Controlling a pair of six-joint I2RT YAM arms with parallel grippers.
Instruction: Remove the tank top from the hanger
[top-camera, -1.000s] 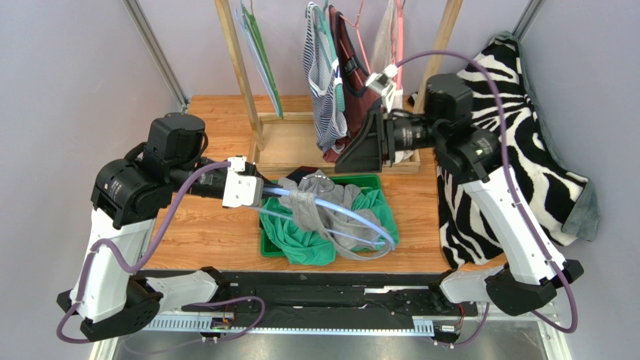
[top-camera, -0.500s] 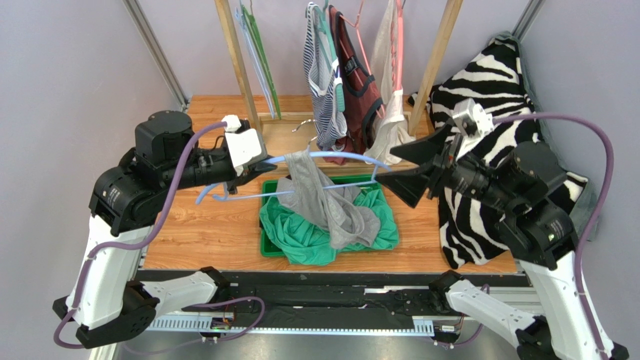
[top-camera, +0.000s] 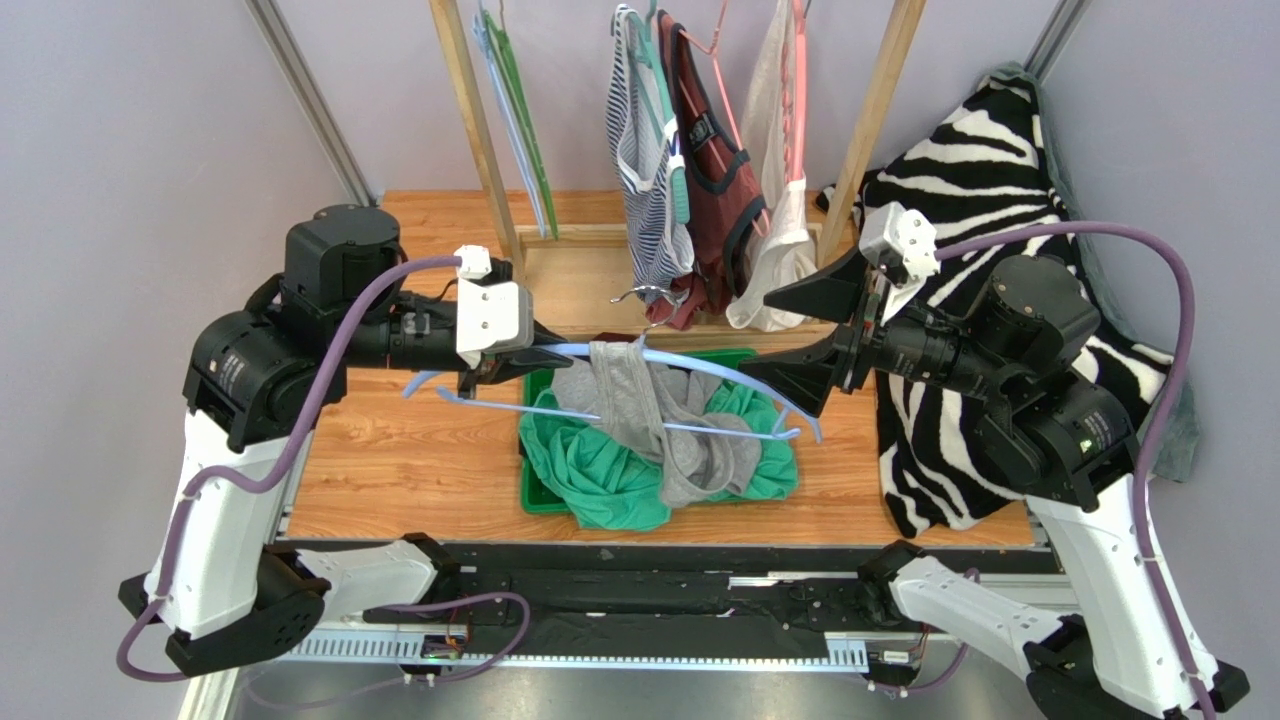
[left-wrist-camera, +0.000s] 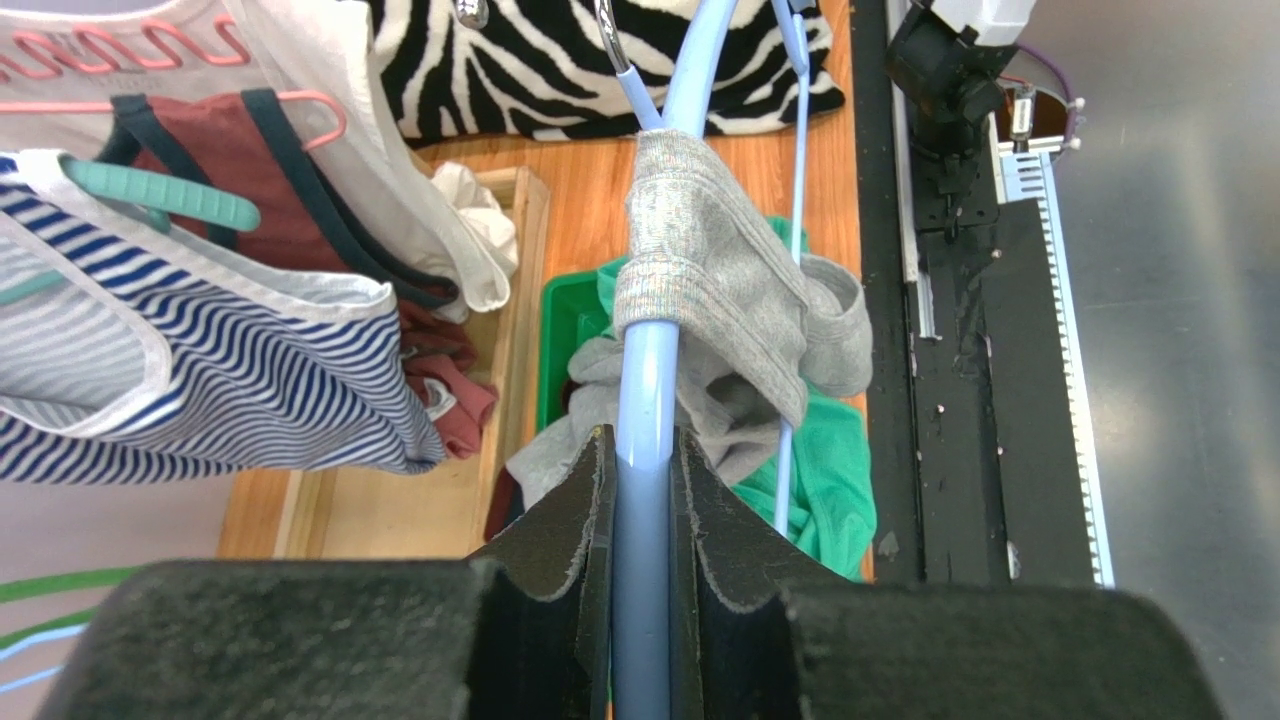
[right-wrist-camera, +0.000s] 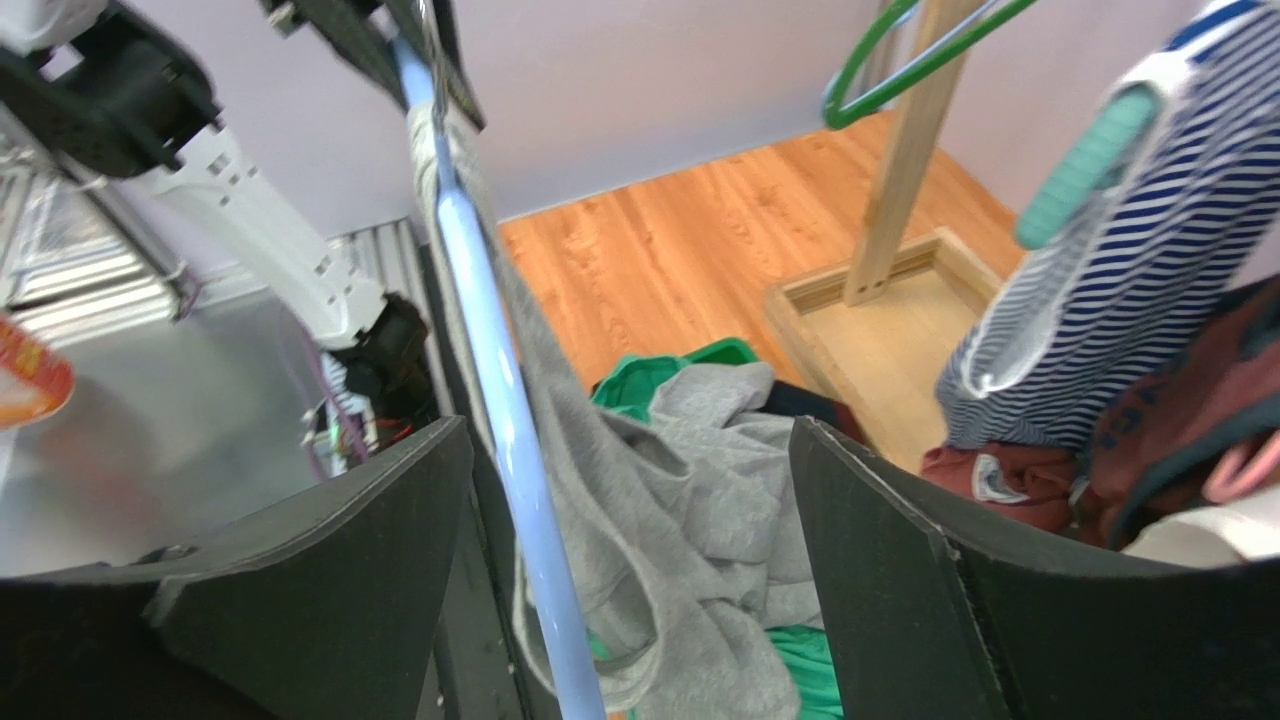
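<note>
Movement first, seen from overhead: the right gripper (top-camera: 781, 348) has moved a short way to the free end of the hanger (top-camera: 706, 365). Its fingers are spread wider than they were a second ago. The left gripper (top-camera: 534, 348) has lifted the hanger off the bin (top-camera: 739, 357) and now holds it roughly level above it. The tank top (top-camera: 631, 398) is still draped over the bar near the middle, its lower part trailing onto the green cloth (top-camera: 586, 473) in the bin.

At the left wrist, the fingers are clamped tight on the blue bar, with one grey strap looped over the bar just beyond them. Nothing has slipped off yet.

At the right wrist, the fingers stand well apart with the bar and the hanging grey fabric between them. I can't make out any contact.

My read is that the carry is over and the strip-off is already under way. One arm steadies the hanger while the other is placed to grip its free end. The garment is still on the hanger by one strap, so the real work remains.
</note>
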